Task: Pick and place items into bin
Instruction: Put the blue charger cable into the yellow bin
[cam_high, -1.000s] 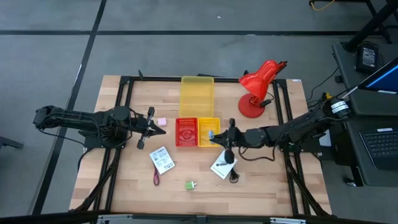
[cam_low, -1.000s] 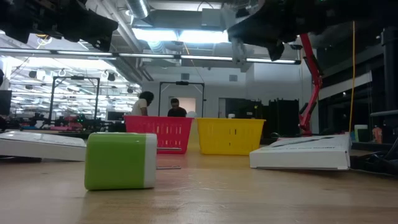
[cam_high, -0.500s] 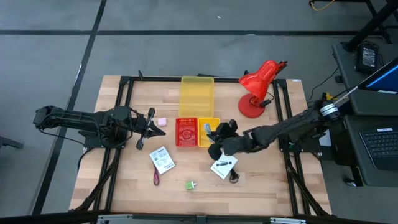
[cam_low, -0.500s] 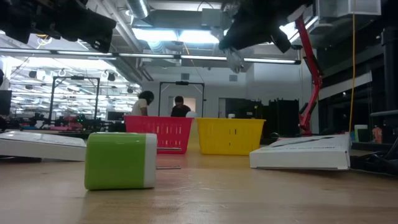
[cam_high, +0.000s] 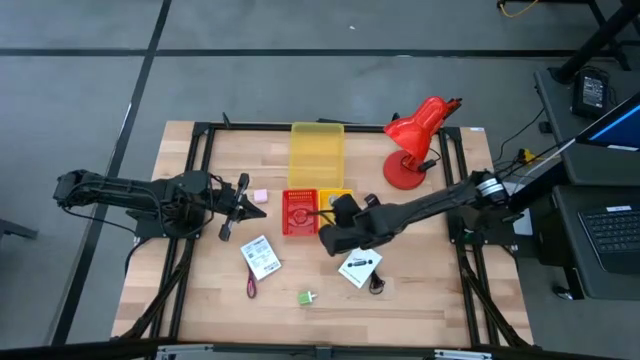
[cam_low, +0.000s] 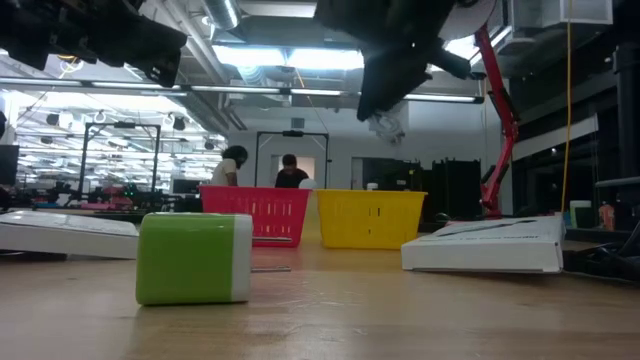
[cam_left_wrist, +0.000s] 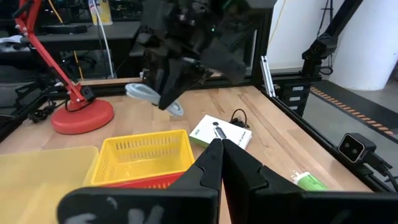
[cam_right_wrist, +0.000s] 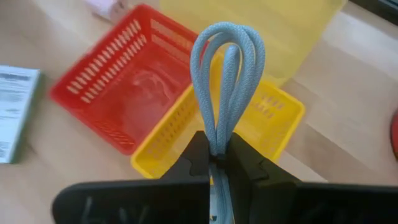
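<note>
My right gripper (cam_high: 327, 240) hangs above the yellow basket (cam_high: 338, 200), shut on a looped light grey-blue cord (cam_right_wrist: 225, 68). My left gripper (cam_high: 243, 196) is shut and empty, beside the pink cube (cam_high: 260, 196). Two white packets (cam_high: 260, 257) (cam_high: 358, 268), a dark red pen-like tool (cam_high: 251, 285), a green block (cam_high: 306, 297) and a black cable (cam_high: 378, 283) lie flat on the table. My right gripper pinches the doubled cord between its two fingers, low on the loop (cam_right_wrist: 217, 148). The loop's bend (cam_right_wrist: 229, 34) sticks out beyond the fingertips. The cord is lifted clear of the table and baskets, as the left wrist view (cam_left_wrist: 152, 96) shows.
A yellow flat bin (cam_high: 317, 152) lies behind the baskets. A red desk lamp (cam_high: 415, 140) stands at the far right. People stand in the room behind the table (cam_low: 285, 172).
My right gripper has come down a little over the yellow basket, turning as it went, with the cord still in its fingers.
</note>
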